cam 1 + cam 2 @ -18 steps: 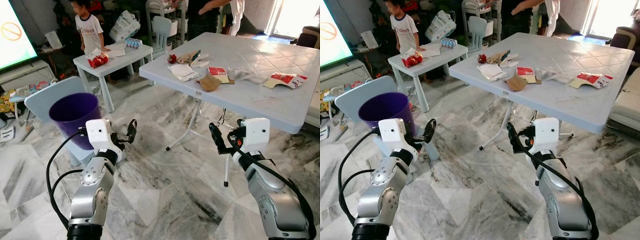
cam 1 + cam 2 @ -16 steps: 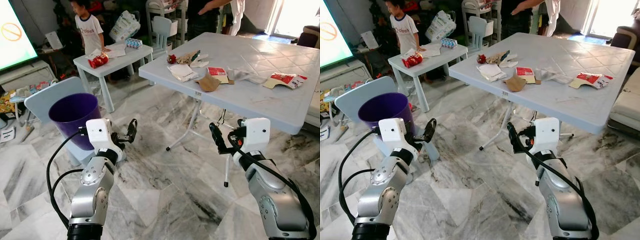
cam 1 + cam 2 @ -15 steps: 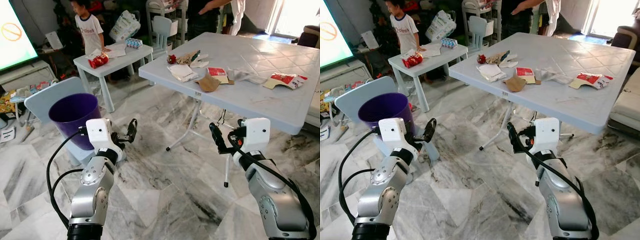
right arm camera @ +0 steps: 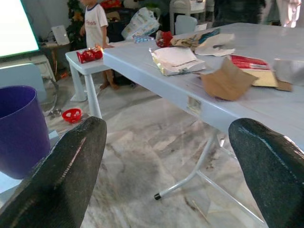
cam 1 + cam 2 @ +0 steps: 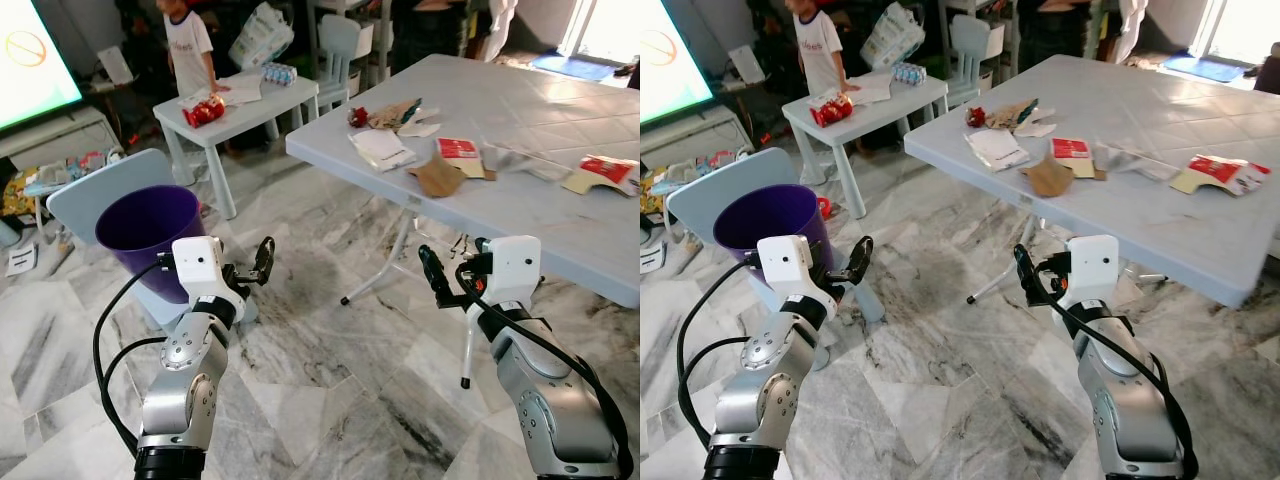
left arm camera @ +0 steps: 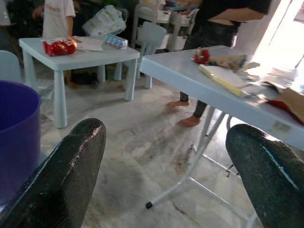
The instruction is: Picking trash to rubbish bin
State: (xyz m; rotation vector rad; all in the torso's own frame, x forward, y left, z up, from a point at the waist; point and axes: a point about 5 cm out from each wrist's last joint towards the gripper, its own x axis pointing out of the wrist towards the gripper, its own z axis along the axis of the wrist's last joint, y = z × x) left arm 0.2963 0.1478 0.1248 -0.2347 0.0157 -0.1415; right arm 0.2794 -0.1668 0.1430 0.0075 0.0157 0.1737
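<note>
View has shifted nearer the table (image 5: 520, 190); trash (image 5: 436, 176) untouched on it. Left gripper (image 5: 262, 262) and right gripper (image 5: 432, 272) both wide, empty, above table height.

Two silver, jointed arms are showing white box-shaped wrist housings, looping black cables, and the left gripper (image 5: 262, 262) and right gripper (image 5: 432, 273) with long, rounded, rough-textured black fingers (image 6: 61, 180).

Head stereo pair looking down ahead, wrist views low, all sharing the grey table (image 5: 520, 190)
</note>
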